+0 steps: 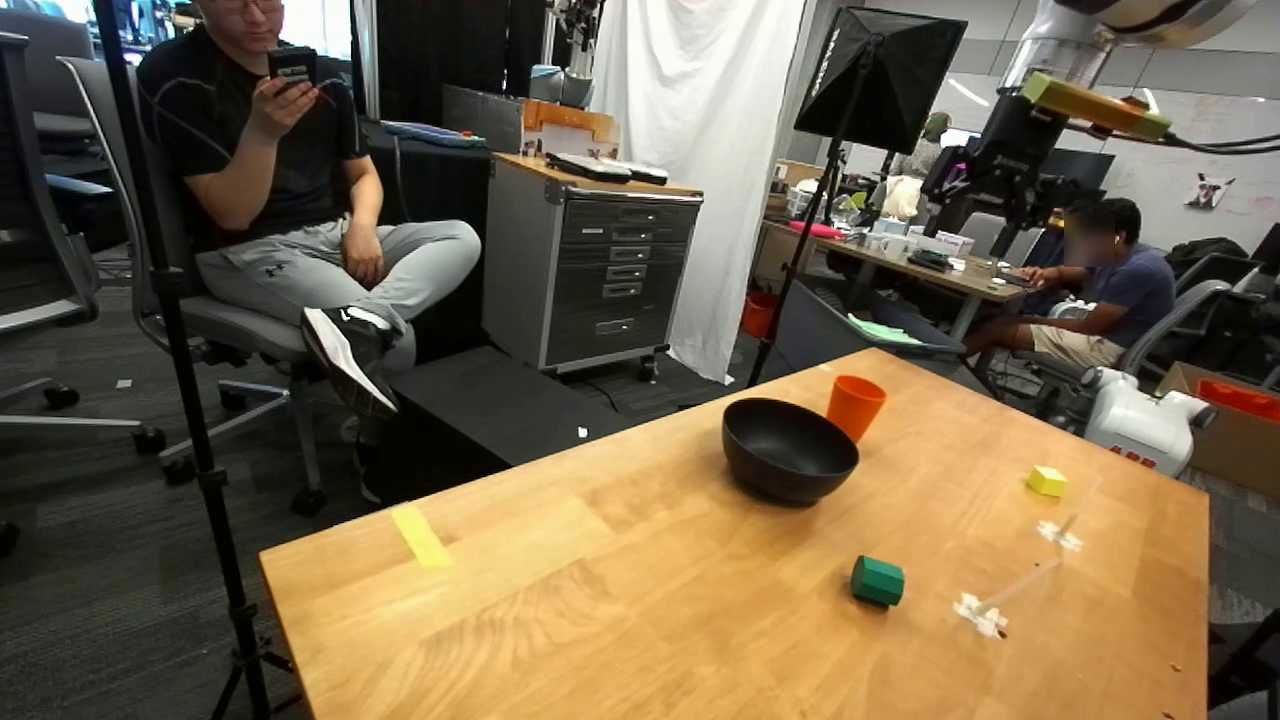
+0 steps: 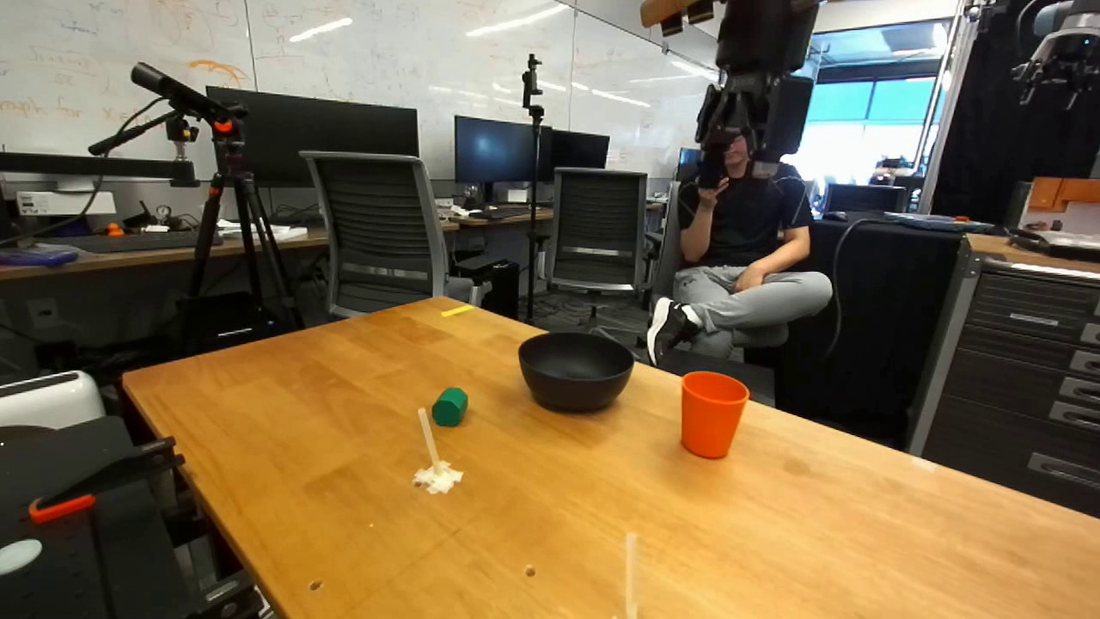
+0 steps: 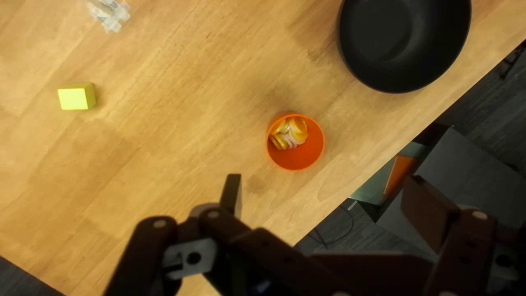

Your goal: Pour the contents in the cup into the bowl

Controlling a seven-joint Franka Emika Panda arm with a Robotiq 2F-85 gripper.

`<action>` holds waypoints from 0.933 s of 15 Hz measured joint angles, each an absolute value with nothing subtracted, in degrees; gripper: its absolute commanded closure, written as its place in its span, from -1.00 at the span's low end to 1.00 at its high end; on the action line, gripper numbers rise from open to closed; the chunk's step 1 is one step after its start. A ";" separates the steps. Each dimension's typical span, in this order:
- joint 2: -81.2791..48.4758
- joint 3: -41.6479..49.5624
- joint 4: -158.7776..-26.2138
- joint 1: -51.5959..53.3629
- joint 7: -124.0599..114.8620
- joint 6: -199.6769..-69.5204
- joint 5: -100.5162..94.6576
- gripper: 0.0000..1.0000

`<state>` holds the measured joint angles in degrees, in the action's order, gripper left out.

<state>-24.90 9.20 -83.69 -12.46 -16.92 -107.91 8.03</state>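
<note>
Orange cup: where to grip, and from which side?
Likely mid-wall of the orange cup, coming in level from the side facing away from the black bowl: the cup stands upright, widens to an open rim, and yellowish pieces lie inside, so leave the mouth free.

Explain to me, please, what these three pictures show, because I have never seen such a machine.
The machine is a robot arm with a two-fingered gripper at its end, working like a simple hand. Two pictures look at the scene from different places outside the robot. The third looks down from its wrist, so the dark fingers appear at the bottom.

On the wooden table an orange cup stands upright near a black bowl, with a gap between them. In the cup lie small yellow and whitish pieces. Also there are a green block, a yellow block and a strip of yellow tape.

Nothing is held: the gripper is open, above the tabletop.
</note>
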 measured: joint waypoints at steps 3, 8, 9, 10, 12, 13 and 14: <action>-30.20 9.61 -79.58 -12.84 -19.38 -107.58 8.03 -1.00; -38.28 9.77 -73.40 -13.05 -21.90 -106.47 7.75 -1.00; -39.70 9.77 -72.46 -13.04 -22.17 -106.13 7.49 -1.00; -40.90 9.77 -71.74 -13.02 -22.41 -105.89 7.12 -1.00; -43.05 9.77 -70.40 -13.00 -22.81 -105.28 6.64 -1.00; -43.96 9.79 -69.76 -13.00 -23.04 -104.88 6.38 -1.00; -44.77 9.82 -69.13 -13.00 -23.22 -104.49 6.11 -1.00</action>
<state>-44.77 9.82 -69.13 -13.00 -23.22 -104.49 6.11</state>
